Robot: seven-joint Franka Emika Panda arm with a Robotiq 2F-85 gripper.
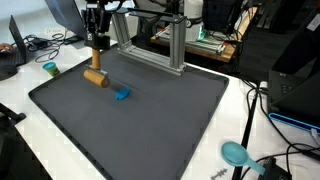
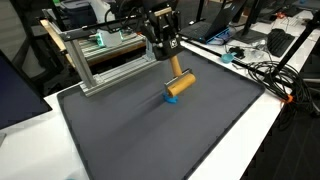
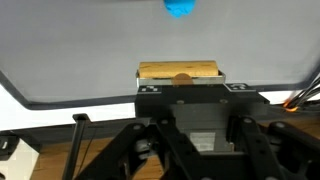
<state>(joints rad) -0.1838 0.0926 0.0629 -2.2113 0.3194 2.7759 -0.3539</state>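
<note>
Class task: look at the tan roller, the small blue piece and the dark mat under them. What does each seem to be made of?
The roller looks like unfinished wood: pale tan, matte, with faint grain streaks in the wrist view. The blue piece is probably plastic or painted: even, bright colour, but too small to be sure. The mat is dark grey and matte with no glare, perhaps rubber or foam.

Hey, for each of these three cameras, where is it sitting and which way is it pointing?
Exterior view: raised beyond a corner of the grey mat, facing the metal frame; shows the gripper on the wooden roller.
Exterior view: raised at another side, facing down across the grey mat, metal frame back left; shows the gripper.
Wrist view: on the wrist, facing along the gripper at the wooden roller.
Shared: all show the wooden roller and the blue piece.
</note>
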